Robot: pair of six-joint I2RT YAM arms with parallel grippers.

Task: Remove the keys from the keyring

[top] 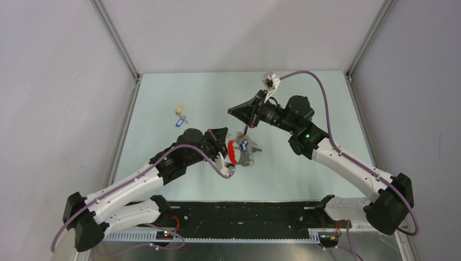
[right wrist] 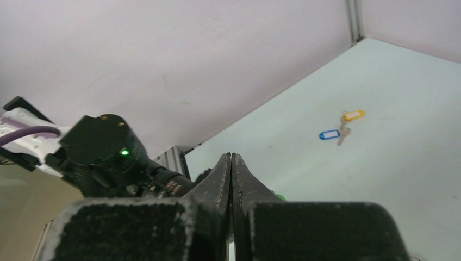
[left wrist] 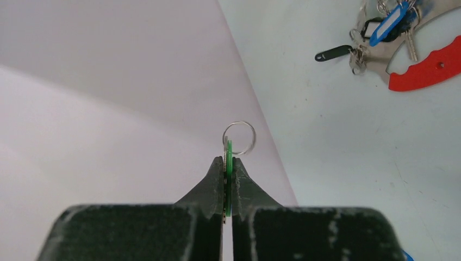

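My left gripper [left wrist: 229, 162] pinches a green-tagged key [left wrist: 229, 148], already off the red-banded keyring [left wrist: 429, 68], which lies nearby on the table [left wrist: 326, 163]. My right gripper [right wrist: 231, 157] is closed and empty. Next, I judge, this key needs setting down.

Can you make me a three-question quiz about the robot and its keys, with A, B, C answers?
1. Where are the loose silver keys with yellow and blue plastic tags?
A) on the pale table
B) on the ring
C) in a gripper

2. What colour is the small oblong plastic tag in the left gripper?
A) black
B) green
C) red

3. How is the right gripper?
A) wide open
B) out of sight
C) shut

Answers:
1 A, they lie apart from the silver keyring with the red band.
2 B, green shows in its grip.
3 C, it is pressed closed.
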